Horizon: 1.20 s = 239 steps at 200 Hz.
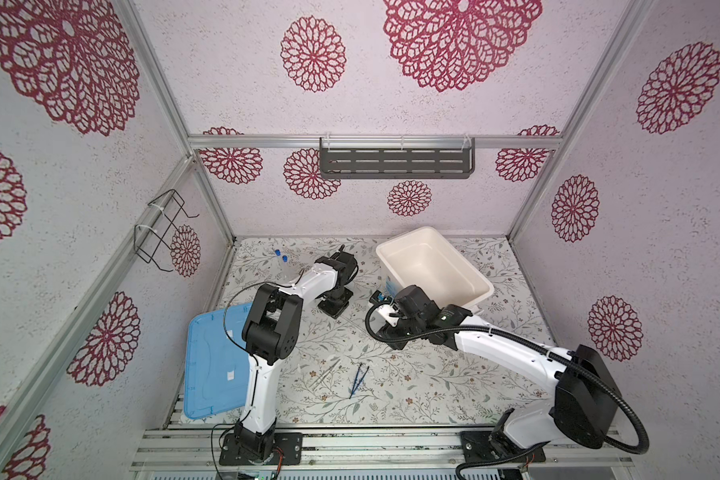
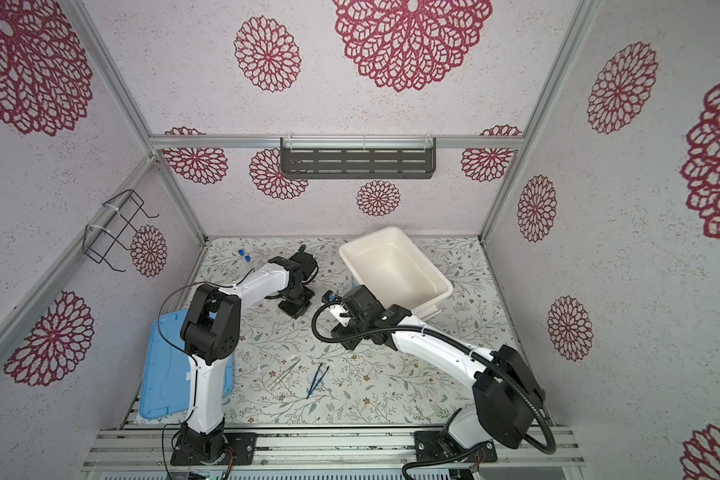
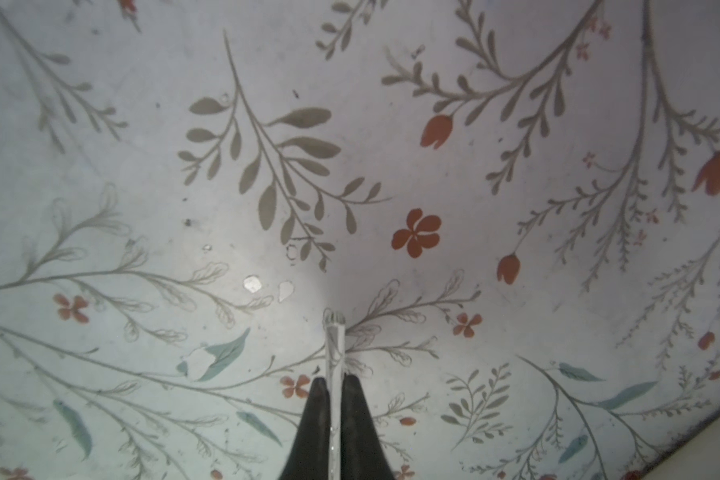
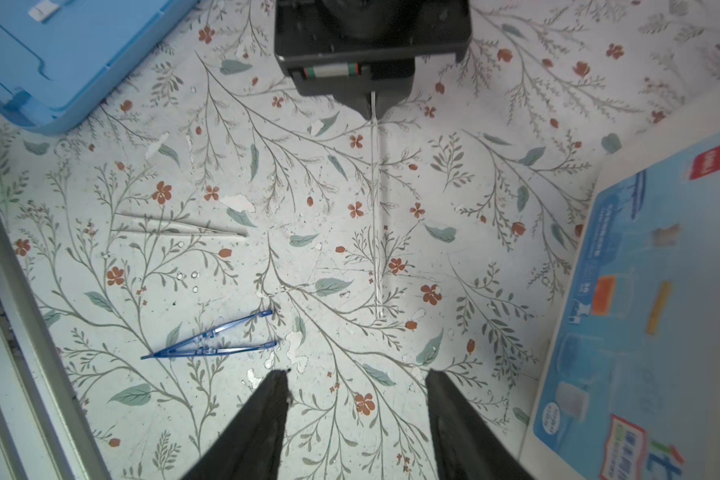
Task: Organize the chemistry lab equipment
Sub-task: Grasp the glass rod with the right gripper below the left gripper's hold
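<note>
**Rod presented between two arms.** The left tool [image 3: 335,380] has its jaws pinched tight on the thin rod [image 3: 334,345], a clear, glassy, round-ended stick. It is gripped near one end, so most of its length [image 4: 376,208] projects free toward the right tool [image 4: 358,374]. That tool's dark tapered jaws stand moderately apart and empty, probably ready to receive the rod. Whether the rod's far tip touches the floral-printed desk [image 1: 433,386] cannot be told.

In a top view, rod and tools occupy the desk's centre.
- **1 o'clock:** white plastic tub [image 1: 431,270], smooth, deep and round-cornered; likely the destination.
- **11 o'clock:** two clear tubes with blue caps [image 1: 284,258].
- **6 o'clock:** silvery tweezers [image 1: 325,374] and dark blue tweezers [image 1: 358,380], slim and spread-legged, lying near each other but apart.
- **8 o'clock:** flat light-blue lid [image 1: 213,365], lying well apart from the open tub.
</note>
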Motion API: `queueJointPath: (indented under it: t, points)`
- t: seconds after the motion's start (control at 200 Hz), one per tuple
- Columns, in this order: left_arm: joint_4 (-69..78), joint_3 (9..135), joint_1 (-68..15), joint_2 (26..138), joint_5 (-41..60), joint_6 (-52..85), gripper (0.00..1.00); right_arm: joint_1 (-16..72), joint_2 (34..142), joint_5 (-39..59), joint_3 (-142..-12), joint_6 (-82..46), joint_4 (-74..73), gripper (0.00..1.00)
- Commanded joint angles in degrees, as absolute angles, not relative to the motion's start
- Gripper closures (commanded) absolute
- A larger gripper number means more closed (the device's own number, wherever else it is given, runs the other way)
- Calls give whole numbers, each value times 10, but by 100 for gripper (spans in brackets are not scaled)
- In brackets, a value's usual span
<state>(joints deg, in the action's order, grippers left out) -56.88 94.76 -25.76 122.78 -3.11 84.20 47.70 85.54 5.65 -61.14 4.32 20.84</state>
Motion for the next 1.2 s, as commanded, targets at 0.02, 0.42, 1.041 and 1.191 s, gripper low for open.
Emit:
queueJointPath:
  t: [0.02,0.42,1.041,1.191]
  points:
    - [-576,941,-255,1201,-35,848,94,480,882,41,-625,39,185,41]
    - [-568,929,-255,1201,-21,846,94,480,999,65,-633,53,65,38]
    - [-564,922,-255,1192,-9,847,94,479,1096,74,-663,49,8,56]
    - [-562,918,-255,1187,-6,848,94,479,1103,67,-664,50,12,62]
